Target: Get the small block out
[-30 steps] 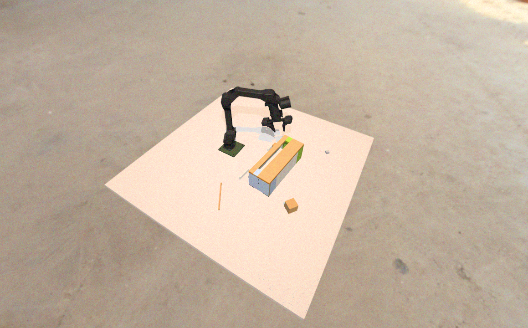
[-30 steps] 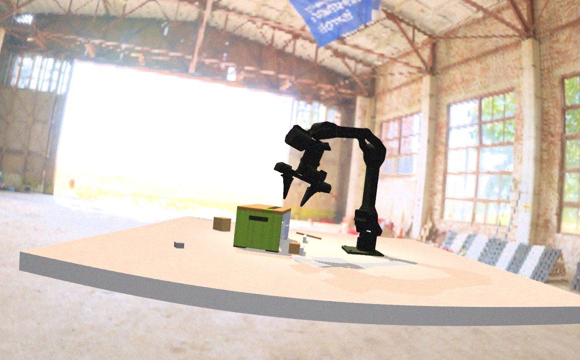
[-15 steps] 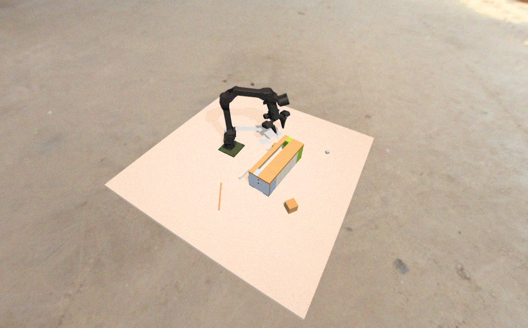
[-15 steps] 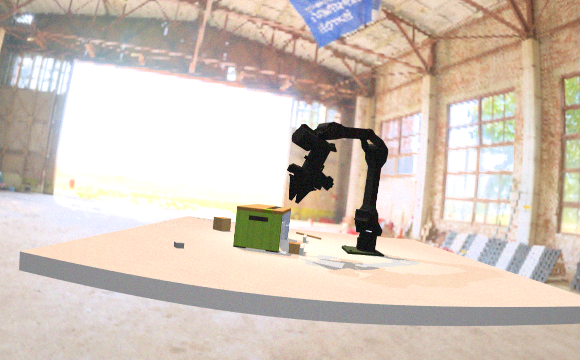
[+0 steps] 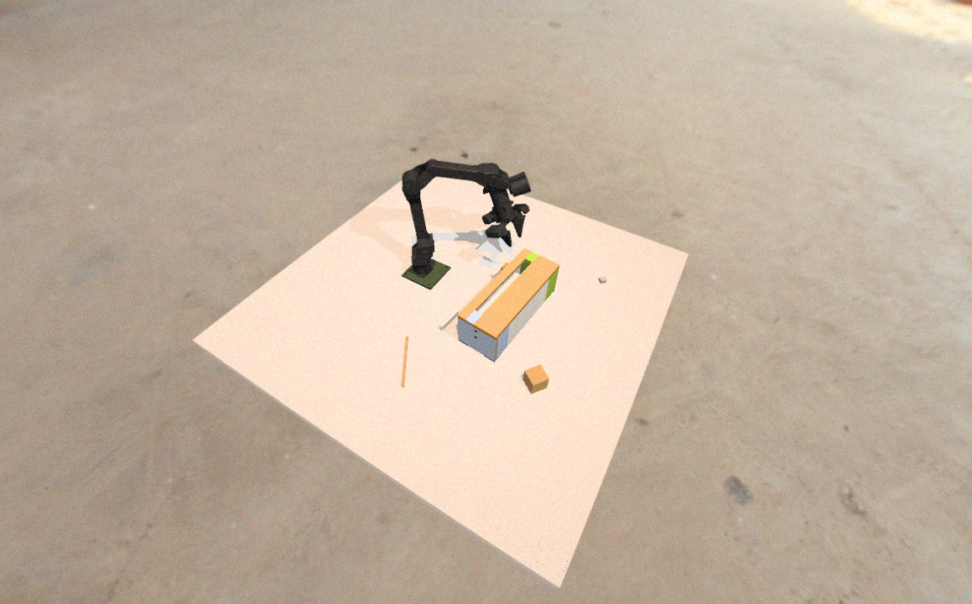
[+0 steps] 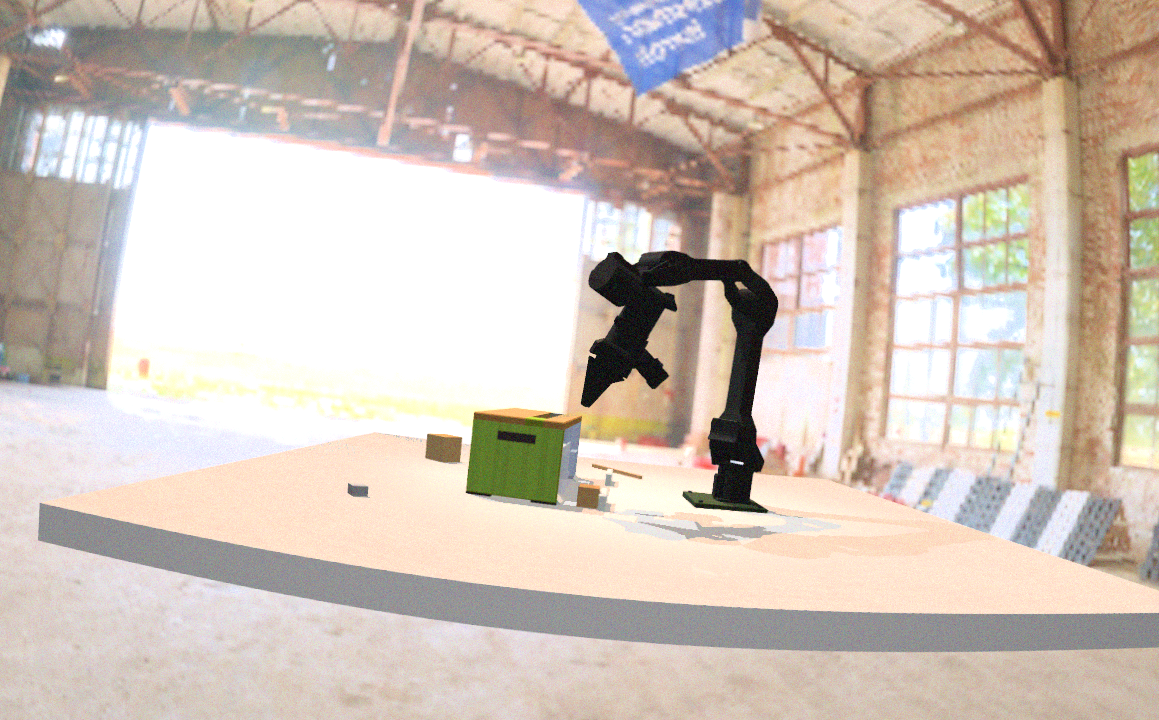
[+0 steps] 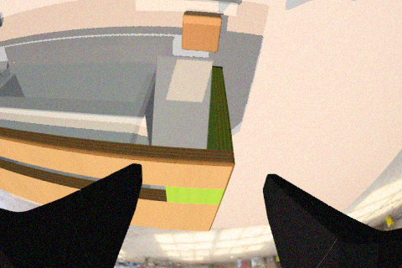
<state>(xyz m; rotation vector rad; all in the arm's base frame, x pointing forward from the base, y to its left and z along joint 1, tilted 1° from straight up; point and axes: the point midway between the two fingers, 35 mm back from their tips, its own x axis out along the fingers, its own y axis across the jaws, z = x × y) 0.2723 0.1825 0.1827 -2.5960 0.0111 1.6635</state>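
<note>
The small orange block [image 6: 588, 495] [image 7: 201, 31] sits outside the box, close to its clear front near the green end. The arm and the box mostly hide it in the top view. The box [image 5: 522, 300] [image 6: 516, 458] [image 7: 180, 217] stands upright, with an orange slotted top, a green end and a pale blue end. My gripper [image 5: 515, 239] [image 6: 585, 404] [image 7: 204, 178] is open and empty, above the box's height near its green end. In the wrist view the block lies beyond the fingertips, past the box's top edge.
A pale low strip [image 7: 186, 5] lies just beyond the block. A larger orange cube [image 5: 535, 378] [image 6: 443, 447], a small grey block [image 5: 601, 280] [image 6: 357, 489] and a thin orange stick [image 5: 404, 361] [image 6: 616, 470] lie on the table [image 5: 369, 420] [image 6: 476, 559].
</note>
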